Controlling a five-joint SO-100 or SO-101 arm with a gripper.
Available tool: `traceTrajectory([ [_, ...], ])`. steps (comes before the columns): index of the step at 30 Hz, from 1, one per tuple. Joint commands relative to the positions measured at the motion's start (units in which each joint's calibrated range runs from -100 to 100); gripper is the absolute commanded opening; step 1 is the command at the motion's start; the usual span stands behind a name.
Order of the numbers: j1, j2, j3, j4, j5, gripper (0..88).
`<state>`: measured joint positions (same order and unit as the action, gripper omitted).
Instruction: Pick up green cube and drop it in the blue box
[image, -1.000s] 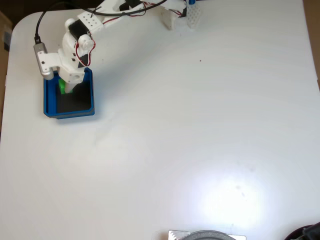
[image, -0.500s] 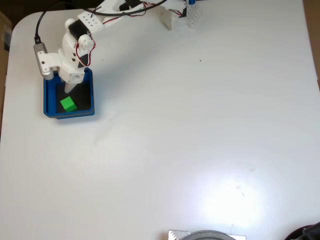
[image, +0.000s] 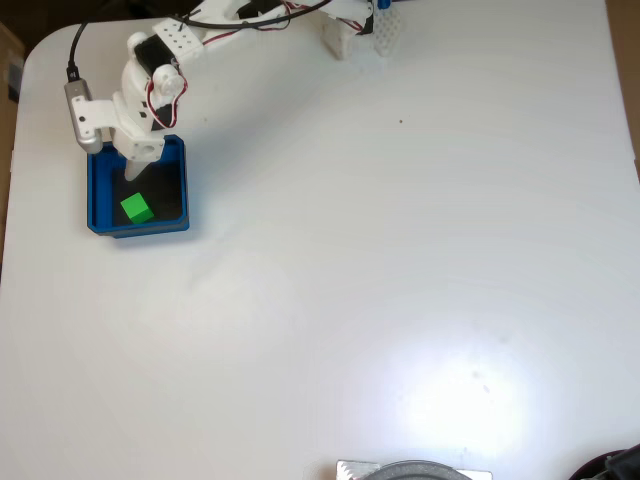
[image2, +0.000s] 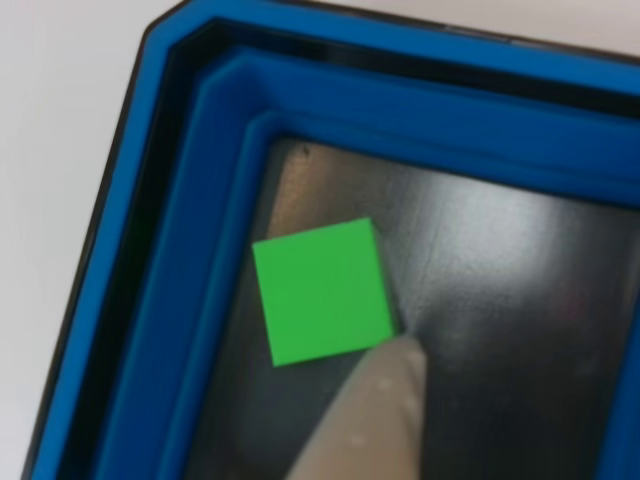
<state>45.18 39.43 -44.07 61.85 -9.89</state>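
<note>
Cube (image: 137, 208): I see it lying flat on the dark floor of the box, free of the gripper and just below the fingertip in the fixed view. In the other view (image2: 321, 291) its top face is plain bright green, sitting just up and left of the fingertip, with one corner at the tip; I cannot tell whether they touch.

Box (image: 180, 190): I see it under the gripper, at the left side of the table in the fixed view, blue walls around a black floor. In the other view (image2: 215, 180) the stepped blue wall runs along the left and top, and the cube lies close to the left wall.

Gripper (image: 131, 172): I see it hanging over the upper part of the box, holding nothing. One pale finger (image2: 368, 420) rises from the bottom edge in the other view and points toward the cube. Whether the jaws are parted or together I cannot tell.

Arm (image: 150, 75): I see white links with red and black wires reaching in from the top edge of the fixed view, ending above the box.

Table (image: 400, 280): I see a plain white top, bare to the right of the gripper, with glare toward the bottom.
</note>
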Motion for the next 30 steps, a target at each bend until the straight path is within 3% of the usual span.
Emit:
traceTrajectory([
  [1, 0.69, -7.32, -0.09, -0.42, 0.05, 23.9],
  [21, 0.16, -29.06, 0.36, -0.34, -0.29, 22.8],
  [30, -0.07, -42.94, 12.74, -0.42, 0.05, 22.7],
])
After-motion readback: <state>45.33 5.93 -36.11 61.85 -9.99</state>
